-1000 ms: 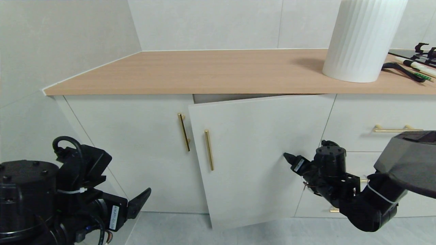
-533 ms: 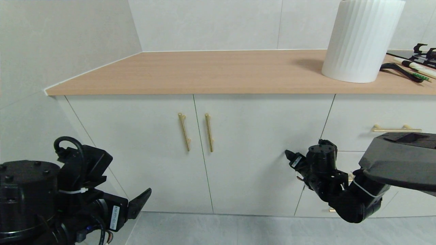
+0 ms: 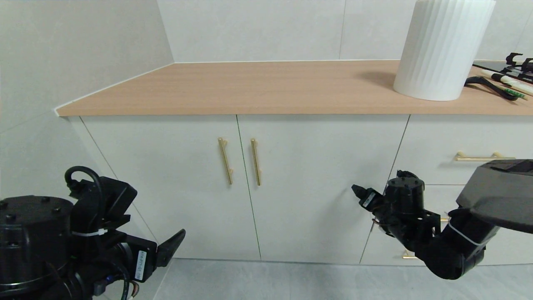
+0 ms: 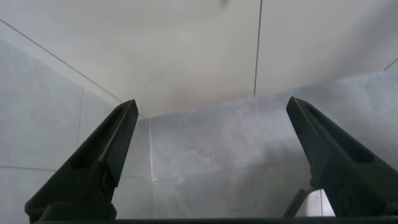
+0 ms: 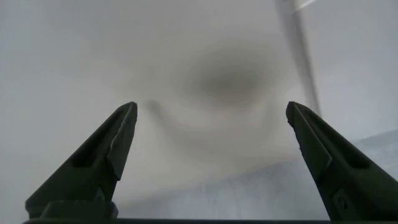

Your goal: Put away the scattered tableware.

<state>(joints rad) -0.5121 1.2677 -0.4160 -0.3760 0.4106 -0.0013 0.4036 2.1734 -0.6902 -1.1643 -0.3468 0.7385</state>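
We judge the task only partly done. The scattered tableware (image 3: 499, 83), a few black-handled and pale utensils, lies at the far right end of the light wooden countertop (image 3: 250, 89), just beside the tall white ribbed cylinder (image 3: 441, 50). Nothing is in either gripper. The pale grey right-hand cabinet door (image 3: 320, 187) with its slim brass bar handle (image 3: 255, 162) sits flush with its neighbour, so whatever storing it served looks finished, and those utensils are left to collect.

The right gripper (image 5: 210, 109) hangs close to that door's face, fingers spread wide on nothing. The left gripper (image 4: 210, 106) sits low near the floor by the left wall, fingers also well apart.

A second ago the door stood ajar. It is now shut, and since then the right gripper has drawn slightly back from it. The left arm has not moved.
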